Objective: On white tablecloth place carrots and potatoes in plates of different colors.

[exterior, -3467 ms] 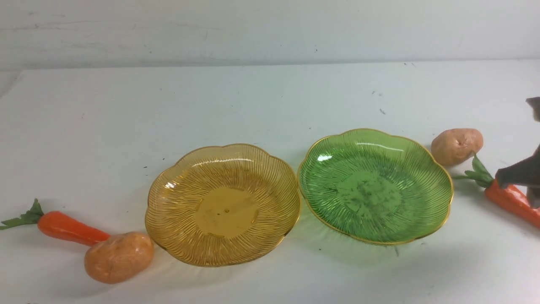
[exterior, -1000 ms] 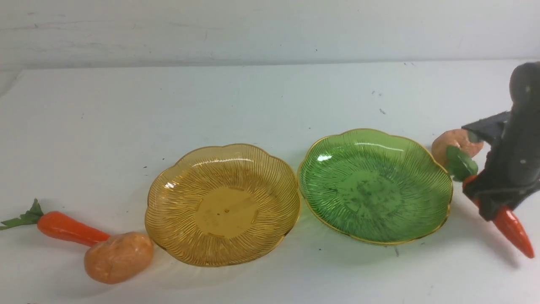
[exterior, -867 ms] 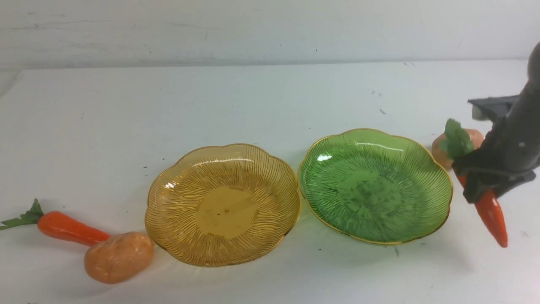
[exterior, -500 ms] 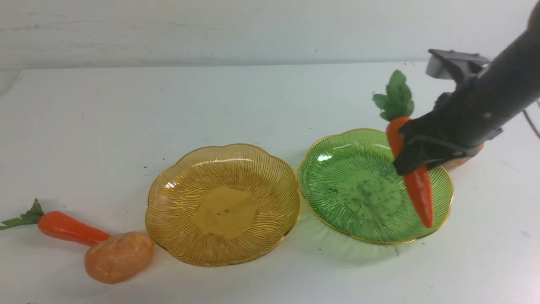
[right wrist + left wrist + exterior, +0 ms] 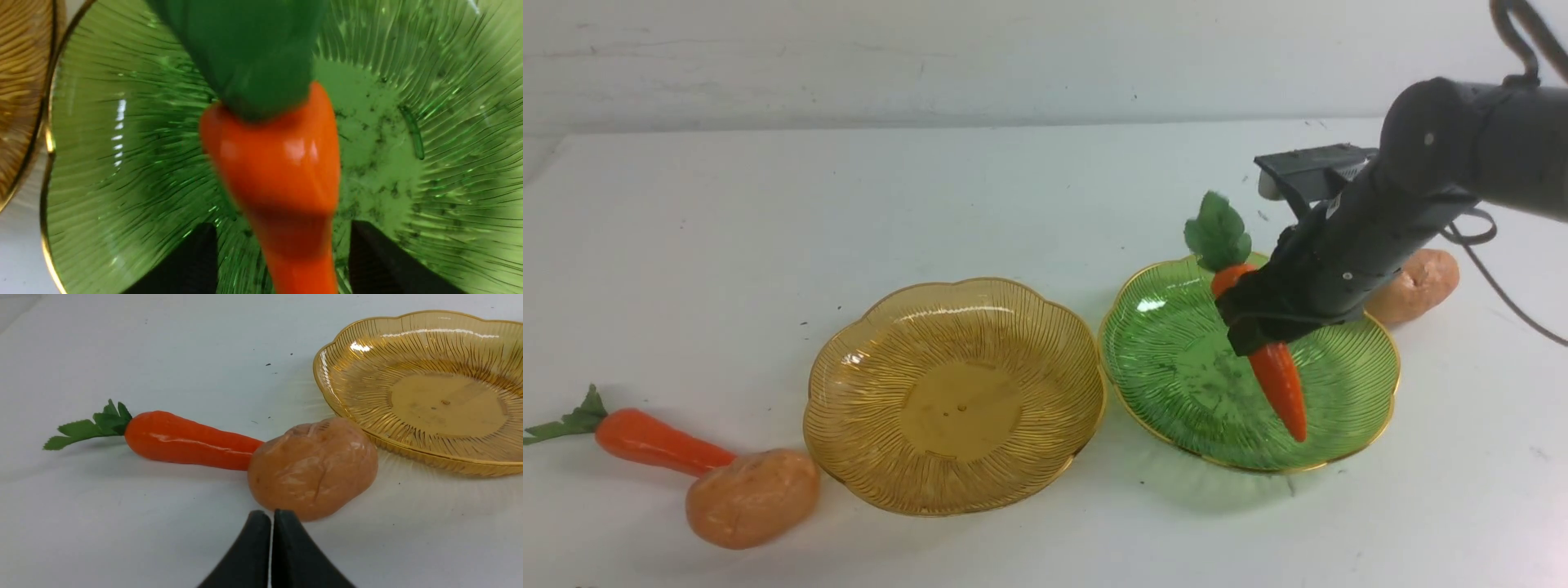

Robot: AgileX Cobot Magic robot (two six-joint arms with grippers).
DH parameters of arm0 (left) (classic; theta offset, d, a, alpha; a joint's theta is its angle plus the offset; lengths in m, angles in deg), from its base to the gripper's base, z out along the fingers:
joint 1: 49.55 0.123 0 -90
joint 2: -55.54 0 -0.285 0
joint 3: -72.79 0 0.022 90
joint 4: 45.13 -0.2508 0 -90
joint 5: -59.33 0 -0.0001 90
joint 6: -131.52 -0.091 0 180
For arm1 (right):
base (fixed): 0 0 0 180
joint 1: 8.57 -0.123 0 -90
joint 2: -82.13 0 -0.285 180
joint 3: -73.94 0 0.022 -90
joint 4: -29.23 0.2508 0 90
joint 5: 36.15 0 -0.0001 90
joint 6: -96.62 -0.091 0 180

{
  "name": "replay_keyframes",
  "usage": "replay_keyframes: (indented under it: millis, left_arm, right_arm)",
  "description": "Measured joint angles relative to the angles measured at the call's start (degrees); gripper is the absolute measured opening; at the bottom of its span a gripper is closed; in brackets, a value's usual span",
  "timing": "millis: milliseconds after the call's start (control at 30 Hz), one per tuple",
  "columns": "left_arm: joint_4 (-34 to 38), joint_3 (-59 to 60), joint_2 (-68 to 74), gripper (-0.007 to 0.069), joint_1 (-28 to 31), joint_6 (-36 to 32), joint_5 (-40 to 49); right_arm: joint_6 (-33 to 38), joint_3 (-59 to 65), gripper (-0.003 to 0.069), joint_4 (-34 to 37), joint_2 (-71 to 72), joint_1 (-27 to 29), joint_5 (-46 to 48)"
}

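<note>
Getting started: one carrot (image 5: pixel 1278 384) points tip-down into the green plate (image 5: pixel 1168 367), right claw (image 5: pixel 282 225) released around it. Left claw (image 5: pixel 271 547) clenched, empty. Other carrot (image 5: pixel 654 441), both potatoes (image 5: pixel 753 496) lie on the worktop (image 5: pixel 1013 204); amber plate (image 5: pixel 849 425) bare.

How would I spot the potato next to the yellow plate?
Find the amber-yellow plate on the white tablecloth. Off its near-left rim lies the potato, beside a carrot. It's fat, oval and tan; the carrot is long, orange, green-topped.
</note>
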Motion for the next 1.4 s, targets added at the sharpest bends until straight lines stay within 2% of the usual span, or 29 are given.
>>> replay_keyframes:
  millis: [133,233,300,367,467,533,600,667,733,833,1067,1233,1400]
  left_arm:
    - [0.0,0.0,0.0,-0.0003,0.0,0.0,0.0]
    - [0.0,0.0,0.0,-0.0003,0.0,0.0,0.0]
    - [0.0,0.0,0.0,-0.0003,0.0,0.0,0.0]
    - [0.0,0.0,0.0,-0.0003,0.0,0.0,0.0]
    - [0.0,0.0,0.0,-0.0003,0.0,0.0,0.0]
    - [0.0,0.0,0.0,-0.0003,0.0,0.0,0.0]
    - [0.0,0.0,0.0,-0.0003,0.0,0.0,0.0]
    - [0.0,0.0,0.0,-0.0003,0.0,0.0,0.0]
    - [0.0,0.0,0.0,-0.0003,0.0,0.0,0.0]
    - [0.0,0.0,0.0,-0.0003,0.0,0.0,0.0]
    - [0.0,0.0,0.0,-0.0003,0.0,0.0,0.0]
    - [0.0,0.0,0.0,-0.0003,0.0,0.0,0.0]
    - [0.0,0.0,0.0,-0.0003,0.0,0.0,0.0]
  right_arm:
    - [-2.27,-0.4,0.0647,-1.34,0.0,-0.05,-0.14]
    - [-5.46,-3.48,0.0672,-4.32,0.0,0.31,3.95]
    - [-8.52,-5.96,0.0605,-5.57,0.0,1.63,5.19]
    - [-14.06,-8.69,0.0435,-6.9,0.0,4.84,5.07]
    - [-23.24,-10.07,0.012,-9.11,0.0,10.52,3.27]
    - [-29.61,-10.07,0.0027,-11.16,0.0,13.07,2.4]
    - [-35.38,-10.13,0.0008,-14.18,-0.11,14.66,1.9]
    - [-38.55,-10.46,0.0031,-18.34,-0.93,14.84,1.24]
    - [-40.25,-10.99,0.0087,-20.5,-2.45,14.84,1.11]
    - [-42.05,-12.08,0.0251,-20.75,-5.25,14.84,0.9]
    - [-45.35,-14.03,0.0561,-19.7,-9.14,14.84,0.07]
    - [-50.58,-15.51,0.0668,-19.76,-10.89,14.84,-0.27]
    - [-58.8,-17.74,0.0691,-19.76,-15.25,14.79,-0.06]
